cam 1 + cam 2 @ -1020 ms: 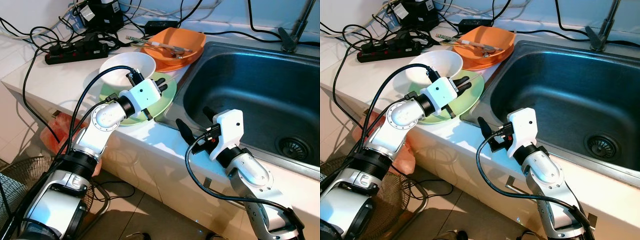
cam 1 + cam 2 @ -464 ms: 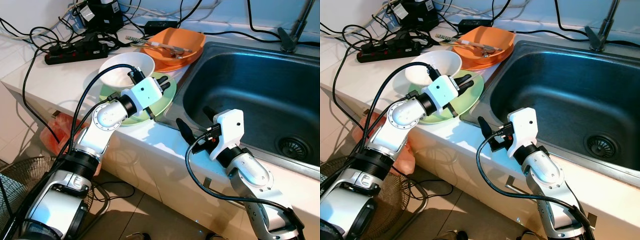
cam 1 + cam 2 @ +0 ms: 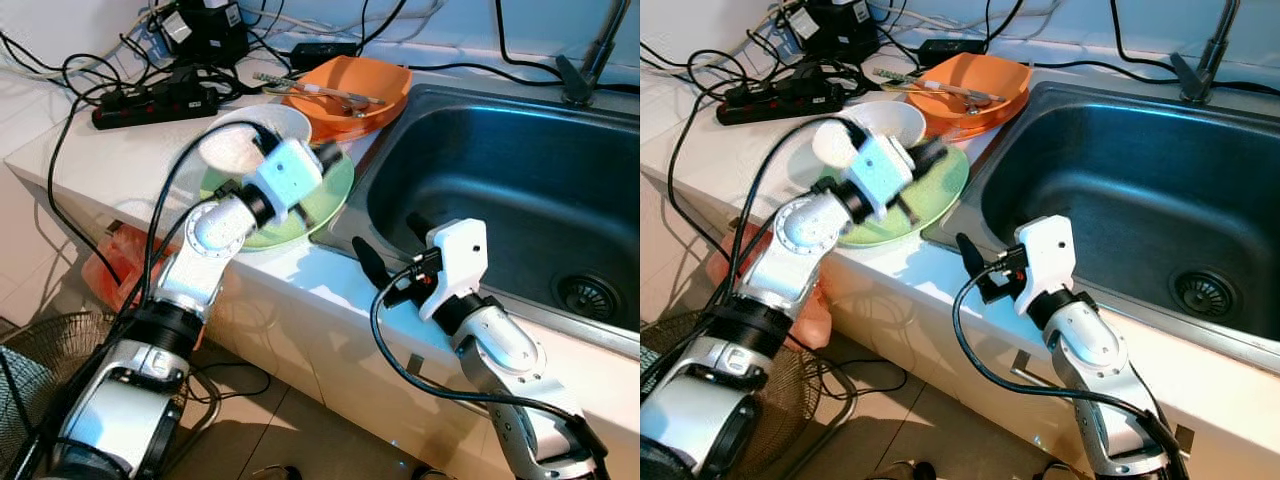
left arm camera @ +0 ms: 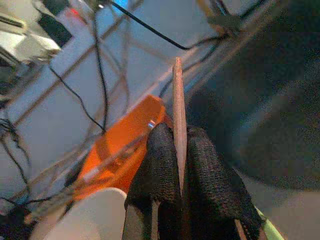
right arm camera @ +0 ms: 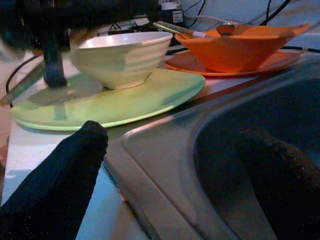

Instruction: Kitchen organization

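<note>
Two grippers are at work along the counter edge, and the wrist cameras give away what the head cameras blur. Nearest, the right gripper [image 3: 385,258] hangs at the front lip of the steel sink [image 3: 520,170], its two black fingers [image 5: 60,175] spread wide with nothing between them; one finger sits over the counter side, the other over the basin. From its own camera I can see low across the green plate [image 5: 125,97] to the white bowl [image 5: 120,57] standing on it, a side-on look the head views do not give. Further in, the left gripper [image 3: 322,157] is over the green plate just beside the white bowl, smeared by motion from above. Its wrist camera is sharper: the fingers [image 4: 160,170] are pressed together on a thin wooden stick [image 4: 178,110], likely a chopstick, which stands out past the fingertips. Beyond lies the orange bowl [image 3: 350,85] on an orange plate, with utensils across it, close to the sink's far corner. At the back sits a black power strip [image 3: 150,100] among tangled cables.
</note>
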{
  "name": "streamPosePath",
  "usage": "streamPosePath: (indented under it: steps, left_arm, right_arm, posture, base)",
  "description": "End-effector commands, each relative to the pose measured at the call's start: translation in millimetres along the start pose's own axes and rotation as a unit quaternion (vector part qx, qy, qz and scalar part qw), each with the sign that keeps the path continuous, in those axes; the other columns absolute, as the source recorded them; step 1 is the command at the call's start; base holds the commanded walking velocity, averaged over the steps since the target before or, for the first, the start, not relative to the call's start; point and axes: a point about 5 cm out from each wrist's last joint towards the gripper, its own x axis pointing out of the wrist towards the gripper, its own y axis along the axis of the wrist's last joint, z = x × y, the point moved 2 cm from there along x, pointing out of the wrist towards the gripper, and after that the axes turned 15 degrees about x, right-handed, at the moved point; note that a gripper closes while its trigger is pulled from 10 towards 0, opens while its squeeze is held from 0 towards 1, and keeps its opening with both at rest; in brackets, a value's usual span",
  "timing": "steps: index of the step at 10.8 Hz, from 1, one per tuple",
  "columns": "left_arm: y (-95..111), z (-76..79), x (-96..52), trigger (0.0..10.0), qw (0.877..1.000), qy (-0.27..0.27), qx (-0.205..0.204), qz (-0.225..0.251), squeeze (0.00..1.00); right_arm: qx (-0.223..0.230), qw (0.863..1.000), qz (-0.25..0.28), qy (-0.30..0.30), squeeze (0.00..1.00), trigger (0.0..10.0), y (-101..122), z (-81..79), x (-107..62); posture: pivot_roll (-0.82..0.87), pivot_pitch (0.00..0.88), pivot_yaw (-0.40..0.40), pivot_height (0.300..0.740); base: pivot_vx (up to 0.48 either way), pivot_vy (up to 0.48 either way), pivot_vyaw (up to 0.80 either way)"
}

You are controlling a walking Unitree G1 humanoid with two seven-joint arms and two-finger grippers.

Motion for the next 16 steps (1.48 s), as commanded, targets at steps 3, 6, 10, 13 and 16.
streamPosePath:
  steps: [3, 6, 10, 13, 16]
  left_arm:
    - [20.2, -24.2, 7.4, 4.4, 0.997, 0.057, -0.018, 0.039, 0.00]
    - [36.8, -34.3, 10.2, 8.9, 0.989, 0.110, -0.069, 0.067, 0.00]
    - [40.9, -32.4, -2.6, 10.0, 0.966, 0.190, -0.168, 0.057, 0.00]
    - [37.1, -33.9, -5.0, 10.0, 0.940, 0.223, -0.255, 0.043, 0.00]
    - [39.3, -27.2, 0.1, 10.0, 0.922, 0.202, -0.326, 0.043, 0.00]
  right_arm:
    - [0.000, 1.000, 0.011, -0.006, 0.00, 10.0, 3.2, 1.3, 3.7]
    - [0.005, 0.998, 0.044, -0.043, 0.00, 10.0, 13.4, 11.7, 6.9]
    - [0.004, 0.995, 0.068, -0.072, 0.00, 10.0, 23.6, 22.7, 12.2]
    - [0.004, 0.995, 0.069, -0.074, 0.00, 10.0, 25.0, 23.4, 15.8]
    - [0.005, 0.994, 0.072, -0.080, 0.00, 10.0, 26.5, 26.1, 16.9]
  posture:
    - [0.00, 0.112, 0.143, 0.740]
    - [0.01, 0.103, 0.141, 0.740]
    - [0.02, 0.090, 0.121, 0.740]
    - [0.01, 0.079, 0.117, 0.740]
    - [0.01, 0.073, 0.113, 0.740]
  base:
    - [0.000, 0.000, 0.00]
    - [0.000, 0.000, 0.00]
    - [0.000, 0.000, 0.00]
    - [0.000, 0.000, -0.42]
    - [0.000, 0.000, -0.80]
